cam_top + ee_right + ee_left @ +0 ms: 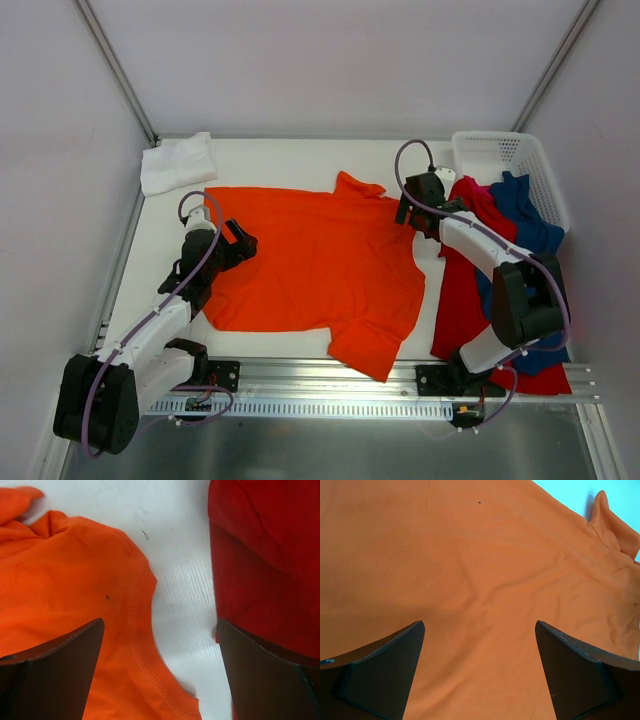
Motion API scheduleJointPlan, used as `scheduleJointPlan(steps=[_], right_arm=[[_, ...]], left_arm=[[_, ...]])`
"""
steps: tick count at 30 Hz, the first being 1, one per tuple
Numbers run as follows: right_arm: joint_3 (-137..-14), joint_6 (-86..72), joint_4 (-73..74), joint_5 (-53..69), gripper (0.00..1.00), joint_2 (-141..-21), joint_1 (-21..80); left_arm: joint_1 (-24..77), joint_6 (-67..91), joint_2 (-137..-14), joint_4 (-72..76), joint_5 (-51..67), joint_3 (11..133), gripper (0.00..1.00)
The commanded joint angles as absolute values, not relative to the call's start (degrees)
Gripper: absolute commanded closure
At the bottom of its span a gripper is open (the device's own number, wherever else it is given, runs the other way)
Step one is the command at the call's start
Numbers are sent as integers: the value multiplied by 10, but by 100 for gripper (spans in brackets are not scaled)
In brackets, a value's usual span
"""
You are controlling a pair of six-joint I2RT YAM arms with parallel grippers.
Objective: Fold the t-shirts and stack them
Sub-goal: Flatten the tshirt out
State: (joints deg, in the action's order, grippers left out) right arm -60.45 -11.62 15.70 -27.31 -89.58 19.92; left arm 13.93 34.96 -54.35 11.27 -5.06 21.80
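Jaws apart on left gripper (pixel 240 246) and right gripper (pixel 405 212); orange shirt (pixel 320 260) flat, long axis left-right, collar pointing right.

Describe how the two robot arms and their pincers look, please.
Both the left arm and right arm have white links, black joints and a thin purple cable looping alongside. Left pincer and right pincer carry dark, wedge-shaped fingers.

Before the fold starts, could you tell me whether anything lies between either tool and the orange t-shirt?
Nothing visible does. The left tool is open right over the orange t-shirt, bare cloth below it. The right tool is open over the shirt's curved stitched edge; the red t-shirt lies beside, apart from it.
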Motion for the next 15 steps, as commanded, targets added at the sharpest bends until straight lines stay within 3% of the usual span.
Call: scheduleJointPlan(steps=[1, 8, 15], right_arm=[[-633, -128, 183, -300, 1, -905, 200], [-726, -89, 161, -288, 1, -976, 198], [-914, -69, 149, -64, 0, -1133, 175]], left_arm=[[143, 344, -533, 129, -63, 214, 6], [144, 347, -533, 132, -58, 212, 6], [144, 347, -533, 135, -60, 206, 6]])
